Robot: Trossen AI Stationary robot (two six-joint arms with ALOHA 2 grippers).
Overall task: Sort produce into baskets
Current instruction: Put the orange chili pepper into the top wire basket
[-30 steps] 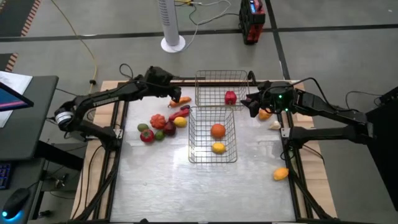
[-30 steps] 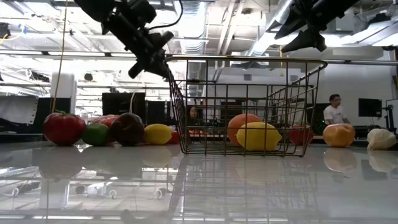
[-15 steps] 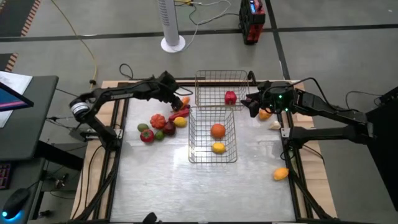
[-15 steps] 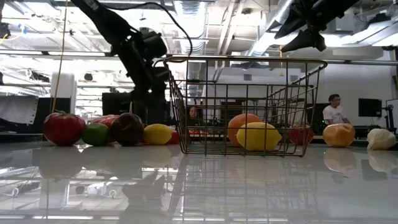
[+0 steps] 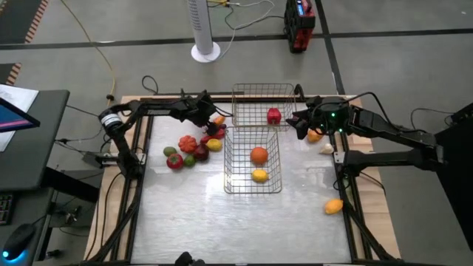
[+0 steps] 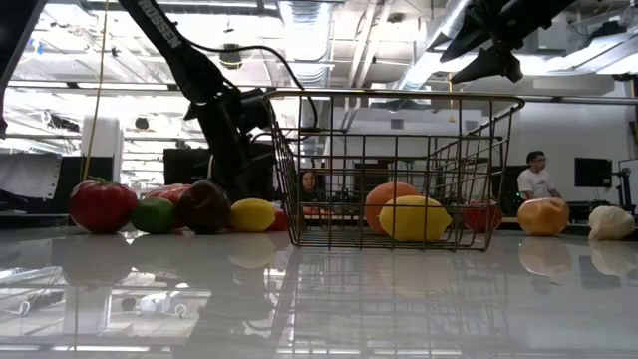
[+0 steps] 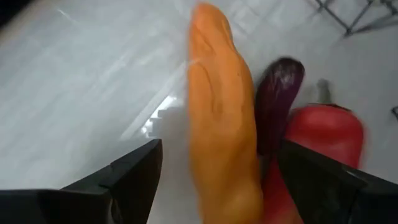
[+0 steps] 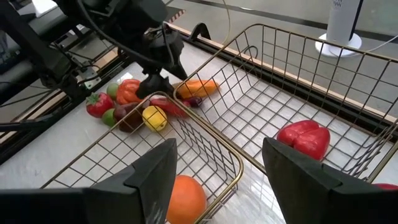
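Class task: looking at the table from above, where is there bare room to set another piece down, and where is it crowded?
Free: the table's near half, in front of the near wire-mesh basket and beside the lone orange fruit. Crowded: the produce cluster left of the baskets, where the left gripper works.

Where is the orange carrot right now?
In the high view, the orange toy carrot lies on the table's left side, just left of the far silver wire-mesh basket, beside a dark purple piece, with the left pincer at it.
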